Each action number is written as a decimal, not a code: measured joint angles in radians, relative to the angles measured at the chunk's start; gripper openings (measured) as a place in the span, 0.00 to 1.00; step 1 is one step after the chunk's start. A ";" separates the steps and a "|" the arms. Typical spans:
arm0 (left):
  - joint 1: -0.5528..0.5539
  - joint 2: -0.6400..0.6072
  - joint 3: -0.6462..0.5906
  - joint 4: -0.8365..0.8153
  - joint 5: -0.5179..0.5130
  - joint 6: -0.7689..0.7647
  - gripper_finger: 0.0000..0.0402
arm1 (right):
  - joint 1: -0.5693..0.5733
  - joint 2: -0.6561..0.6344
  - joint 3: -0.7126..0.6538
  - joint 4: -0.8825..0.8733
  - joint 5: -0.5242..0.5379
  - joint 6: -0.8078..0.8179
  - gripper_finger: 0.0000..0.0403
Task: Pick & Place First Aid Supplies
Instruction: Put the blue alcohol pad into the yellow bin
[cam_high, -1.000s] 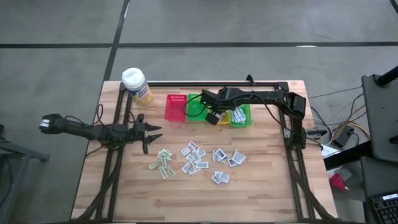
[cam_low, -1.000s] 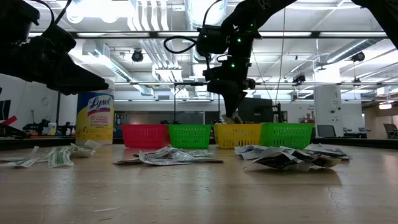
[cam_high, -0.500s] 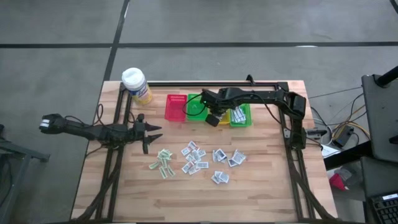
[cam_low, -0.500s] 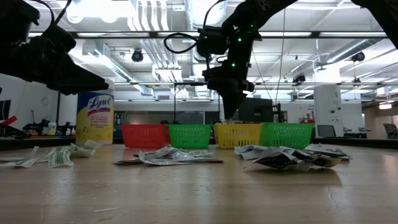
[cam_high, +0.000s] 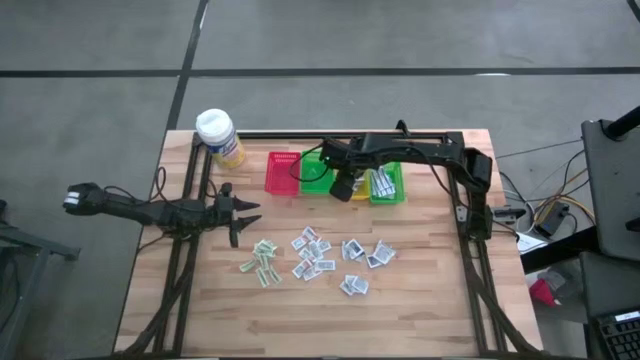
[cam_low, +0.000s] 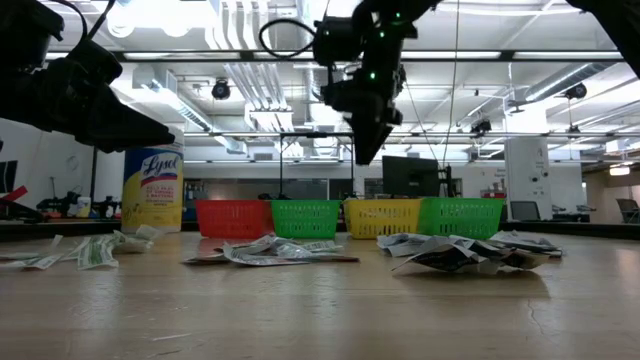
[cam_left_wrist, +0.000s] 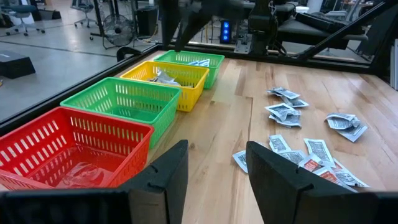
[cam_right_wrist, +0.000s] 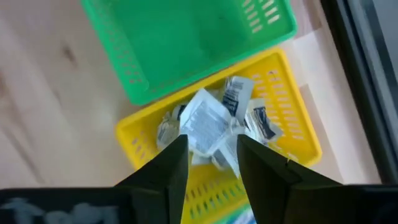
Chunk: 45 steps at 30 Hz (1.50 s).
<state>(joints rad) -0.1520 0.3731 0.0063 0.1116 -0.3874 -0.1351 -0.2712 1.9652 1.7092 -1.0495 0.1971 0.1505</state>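
- Wooden desk (cam_high: 420, 300) seen from straight above: the yellow basket (cam_high: 360, 192) is my landmark, third in a row of four. Loose first aid packets (cam_high: 315, 252) lie scattered on the bare boards well in front of it. The right pincer (cam_high: 341, 187) hangs over the basket; the left pincer (cam_high: 243, 218) waits well off towards the red basket's (cam_high: 281, 172) side.
- Low view: industrial room with ceiling ducts behind. The right pincer (cam_low: 366, 150) is raised clear above the yellow basket (cam_low: 382, 217) and carries nothing. Packets (cam_low: 270, 250) lie flat or slightly curled in front of the basket.
- Left wrist view: the left pincer's fingers (cam_left_wrist: 163, 180) stand apart with nothing between them. Packets (cam_left_wrist: 311, 152) are spread on the boards beside the baskets; a few sit inside the yellow basket (cam_left_wrist: 165, 79).
- Right wrist view: the right pincer's fingers (cam_right_wrist: 163, 171) are parted and empty, directly above the yellow basket (cam_right_wrist: 292, 134), where several packets (cam_right_wrist: 205, 121) lie heaped.
- Handling, as I judge it: the packets look very light, thin and limp, with smooth paper that may slide. Flat ones give little to pinch, so a lifted corner or curled edge, or a pinch across the short sides, seems the best hold.
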 joint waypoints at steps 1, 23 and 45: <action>0.000 0.000 0.000 0.000 0.000 0.000 0.39 | 0.007 0.000 0.020 -0.034 0.000 0.003 0.34; 0.000 0.000 0.000 0.000 0.000 0.000 0.39 | 0.289 -0.001 0.078 -0.307 -0.460 0.232 0.31; 0.000 0.000 0.000 0.000 0.000 0.000 0.39 | 0.475 0.000 -0.120 -0.090 -0.457 0.164 0.40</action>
<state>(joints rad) -0.1520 0.3733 0.0063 0.1116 -0.3874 -0.1349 0.2038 1.9648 1.5896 -1.1397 -0.2598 0.3149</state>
